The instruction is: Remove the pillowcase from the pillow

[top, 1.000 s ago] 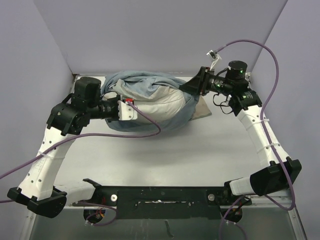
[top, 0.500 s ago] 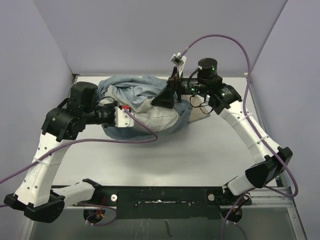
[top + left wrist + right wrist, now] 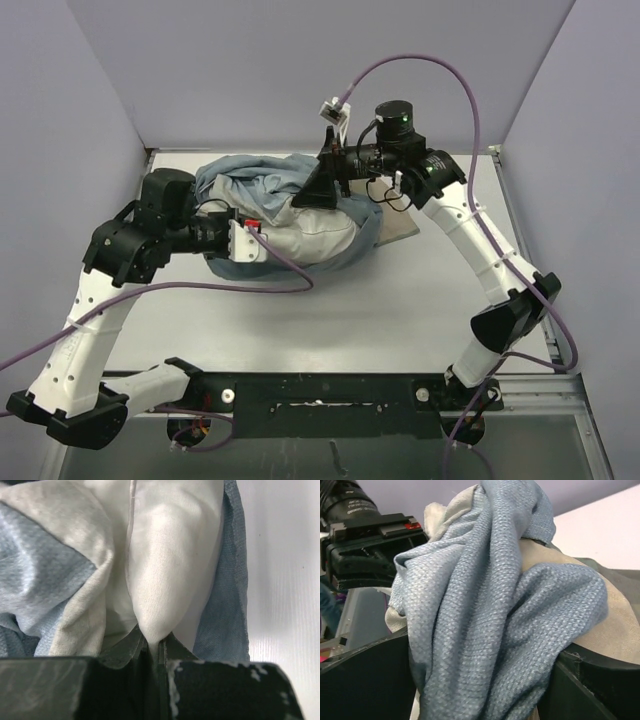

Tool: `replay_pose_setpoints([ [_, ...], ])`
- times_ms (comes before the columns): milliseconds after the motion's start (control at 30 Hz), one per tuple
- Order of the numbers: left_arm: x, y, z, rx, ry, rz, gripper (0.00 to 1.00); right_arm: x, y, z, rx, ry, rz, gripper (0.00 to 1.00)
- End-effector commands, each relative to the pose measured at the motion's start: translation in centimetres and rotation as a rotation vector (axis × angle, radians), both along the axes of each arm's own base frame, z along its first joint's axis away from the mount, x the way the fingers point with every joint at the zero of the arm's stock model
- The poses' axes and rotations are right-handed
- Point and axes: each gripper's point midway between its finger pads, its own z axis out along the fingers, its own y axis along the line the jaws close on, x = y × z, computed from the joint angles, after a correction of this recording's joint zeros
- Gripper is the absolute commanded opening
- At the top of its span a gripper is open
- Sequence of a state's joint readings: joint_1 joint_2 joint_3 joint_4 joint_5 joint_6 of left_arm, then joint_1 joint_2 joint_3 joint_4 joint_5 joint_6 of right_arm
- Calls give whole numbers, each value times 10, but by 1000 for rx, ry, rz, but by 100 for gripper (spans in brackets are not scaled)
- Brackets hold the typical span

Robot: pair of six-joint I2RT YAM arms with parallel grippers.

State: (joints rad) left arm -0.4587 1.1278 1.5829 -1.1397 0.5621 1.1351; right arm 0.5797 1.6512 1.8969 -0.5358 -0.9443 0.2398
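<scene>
The off-white pillow (image 3: 320, 232) is held up over the back of the table, half out of the pillowcase (image 3: 255, 175), whose blue-grey reverse is bunched over its left and far side. A beige flap of the pillowcase (image 3: 402, 226) lies flat to the right. My left gripper (image 3: 262, 232) is shut on a pinch of pillow fabric (image 3: 152, 630), with blue cover on both sides of it (image 3: 227, 610). My right gripper (image 3: 316, 190) sits over the pillow's top, closing on a thick bunch of blue-grey pillowcase (image 3: 485, 630) that fills the space between its fingers (image 3: 365, 680).
Grey walls close in the table on the left, back and right. The left arm's wrist and camera (image 3: 365, 535) are close behind the bunched fabric in the right wrist view. Purple cables (image 3: 290, 280) trail over the table in front of the pillow.
My right gripper has moved left from the pillow's right end to over its middle, dragging the blue-grey pillowcase with it. My left gripper has kept its hold and shifted slightly left.
</scene>
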Motion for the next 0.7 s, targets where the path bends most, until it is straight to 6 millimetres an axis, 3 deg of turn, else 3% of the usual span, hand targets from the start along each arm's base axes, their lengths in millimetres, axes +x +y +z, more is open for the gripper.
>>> replay_pose_setpoints([
  [0, -9, -9, 22, -59, -123, -84, 0, 8, -1, 9, 13, 19, -3, 73],
  [167, -11, -4, 9, -18, -153, -100, 0, 25, -17, 20, 43, 69, -52, 71],
  [300, -12, -2, 2, 3, -171, -113, 0, 31, -22, 4, -29, 64, -135, 67],
  [400, -13, -4, 1, 2, -174, -125, 0, 23, -14, -12, -71, 80, -120, 62],
  [500, -14, -5, 4, -4, -187, -133, 0, 18, -8, -26, -121, 69, -127, 40],
  [600, -15, -6, 11, -14, -222, -144, 0, 29, -15, -38, -156, 86, -178, 6],
  [667, -17, -6, 16, -20, -248, -158, 0, 49, -30, -46, -172, 121, -262, 0],
])
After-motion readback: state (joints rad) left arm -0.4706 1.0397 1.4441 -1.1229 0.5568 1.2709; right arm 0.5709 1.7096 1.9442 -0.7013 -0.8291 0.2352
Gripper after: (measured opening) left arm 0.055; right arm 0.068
